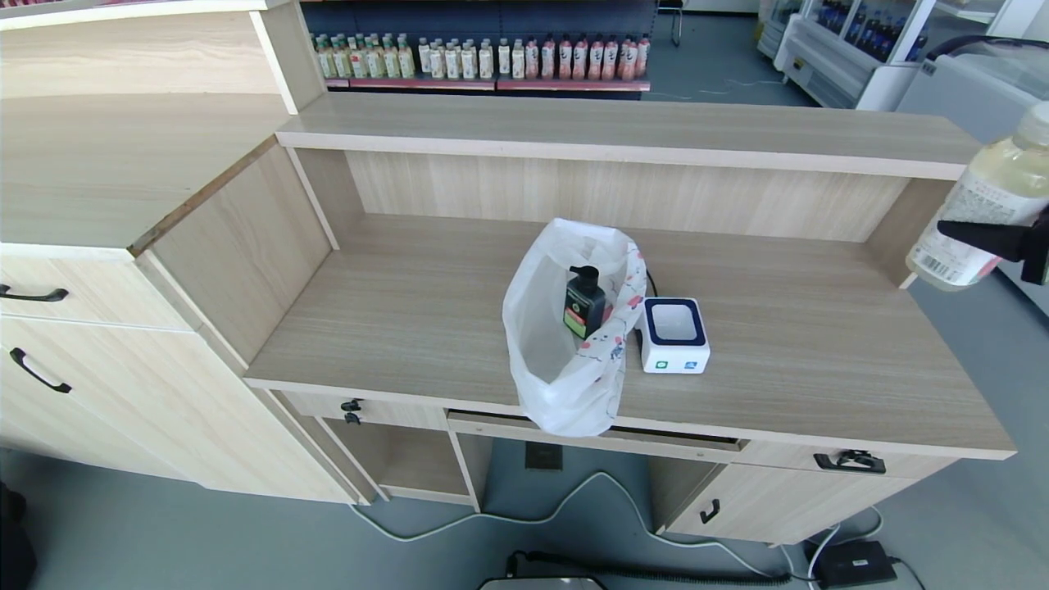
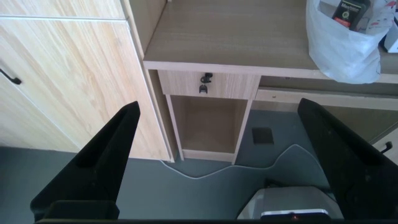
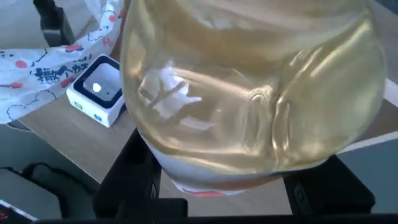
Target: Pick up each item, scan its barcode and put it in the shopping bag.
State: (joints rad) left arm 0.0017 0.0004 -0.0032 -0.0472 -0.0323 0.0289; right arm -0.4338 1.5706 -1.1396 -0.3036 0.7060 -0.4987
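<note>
A clear bottle of pale yellow drink hangs in the air at the far right of the head view, beyond the counter's right end, with my right gripper shut on it. From the right wrist view the bottle looms close, black fingers on either side. A white shopping bag stands mid-counter with a black pump bottle inside. Just right of the bag sits the white and blue barcode scanner. My left gripper is open, high in front of the counter over the floor.
The wooden counter has a raised back shelf and a taller cabinet on its left. Drawers with black handles sit below. Cables run across the floor. Store shelves with bottles stand behind.
</note>
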